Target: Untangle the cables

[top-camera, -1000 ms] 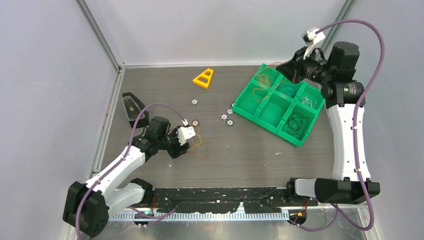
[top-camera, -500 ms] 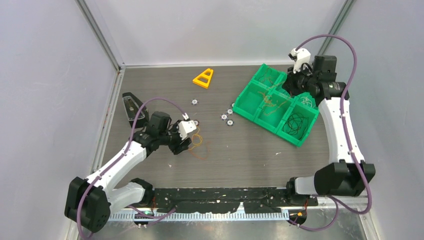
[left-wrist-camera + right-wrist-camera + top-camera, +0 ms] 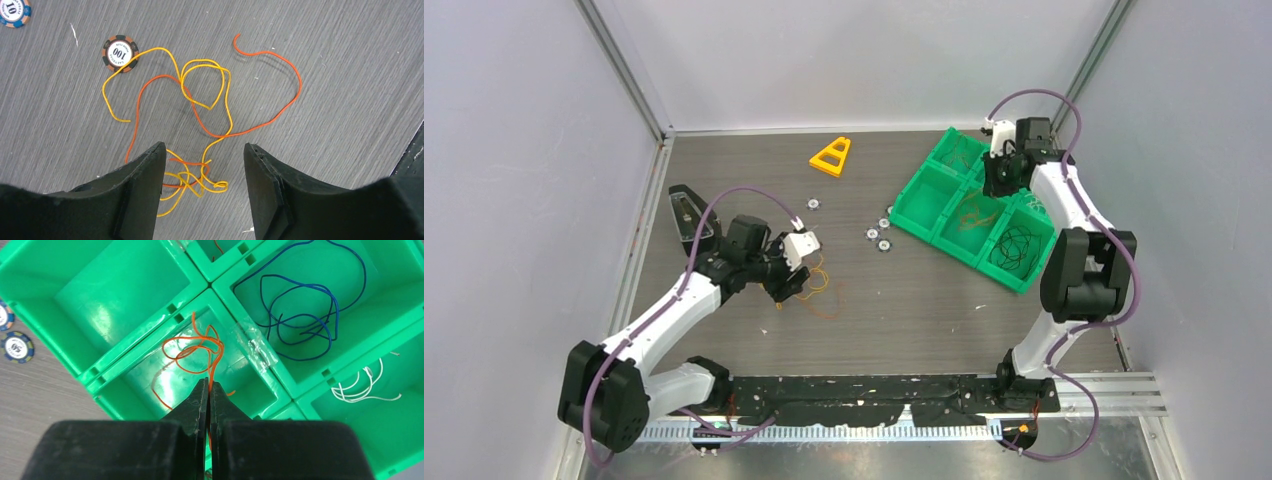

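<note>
**Tangle and tray**

Thin yellow and orange tangled cables (image 3: 220, 135) are lying toward the desk's left edge, between the wide-parted jaws of the left gripper (image 3: 202, 150), with a brown-rimmed poker chip (image 3: 120, 52) beside them. At the far right corner, the closed right gripper (image 3: 208, 383) is pinching an orange cable (image 3: 200, 344) over a green plastic tray (image 3: 145, 330).

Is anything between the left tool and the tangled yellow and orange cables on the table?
Nothing visible. The left tool is open, with the knot of the cables showing between its tips. The poker chip lies beyond, at the far yellow loop, off the approach.
</note>
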